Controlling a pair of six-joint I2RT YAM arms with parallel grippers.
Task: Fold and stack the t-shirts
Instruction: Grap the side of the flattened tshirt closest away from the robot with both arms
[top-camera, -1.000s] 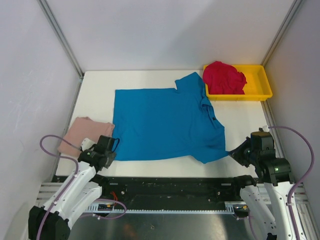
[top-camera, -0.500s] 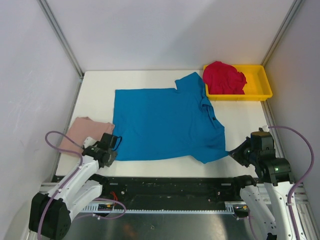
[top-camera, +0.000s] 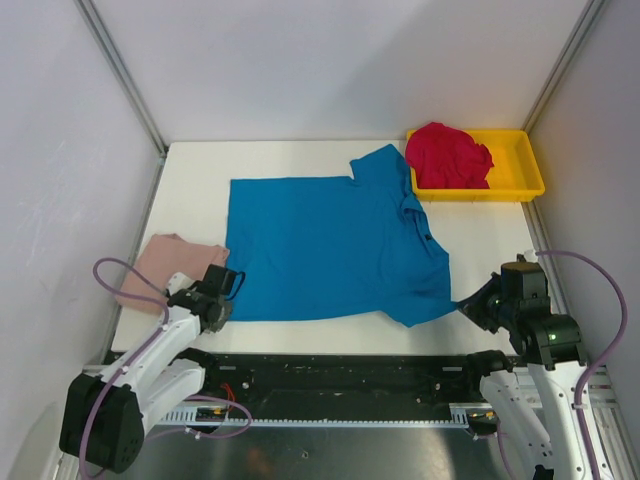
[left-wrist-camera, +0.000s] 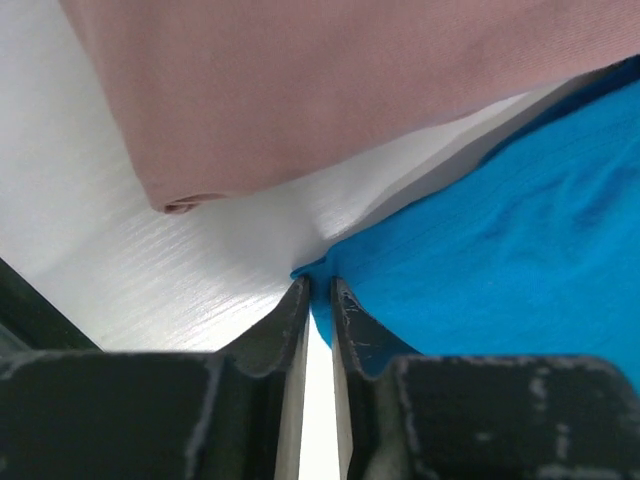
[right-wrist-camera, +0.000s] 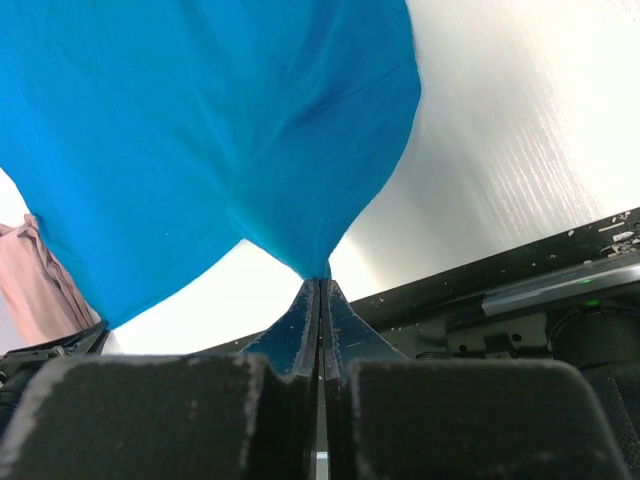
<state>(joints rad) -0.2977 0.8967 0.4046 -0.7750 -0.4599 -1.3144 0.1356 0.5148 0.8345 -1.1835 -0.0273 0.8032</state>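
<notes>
A bright blue t-shirt (top-camera: 330, 245) lies spread flat across the middle of the table. My left gripper (top-camera: 232, 285) sits at its near left corner. In the left wrist view the jaws (left-wrist-camera: 320, 285) are pinched narrow, with the blue corner (left-wrist-camera: 500, 230) between the tips. My right gripper (top-camera: 465, 305) is shut on the near right corner, and the blue cloth (right-wrist-camera: 200, 120) rises in a peak from its tips (right-wrist-camera: 320, 282). A folded dusty pink t-shirt (top-camera: 165, 262) lies left of the blue one. A crumpled crimson t-shirt (top-camera: 448, 155) sits in the tray.
The shallow yellow tray (top-camera: 530, 170) stands at the far right corner of the table. Grey walls enclose the table on three sides. The pink shirt's folded edge (left-wrist-camera: 300, 90) lies just beyond the left gripper. A black rail runs along the near edge (right-wrist-camera: 520, 280).
The left gripper has slid forward a little onto the blue shirt's near left corner and its jaws have narrowed around it. The right gripper has stayed still, holding its corner.
</notes>
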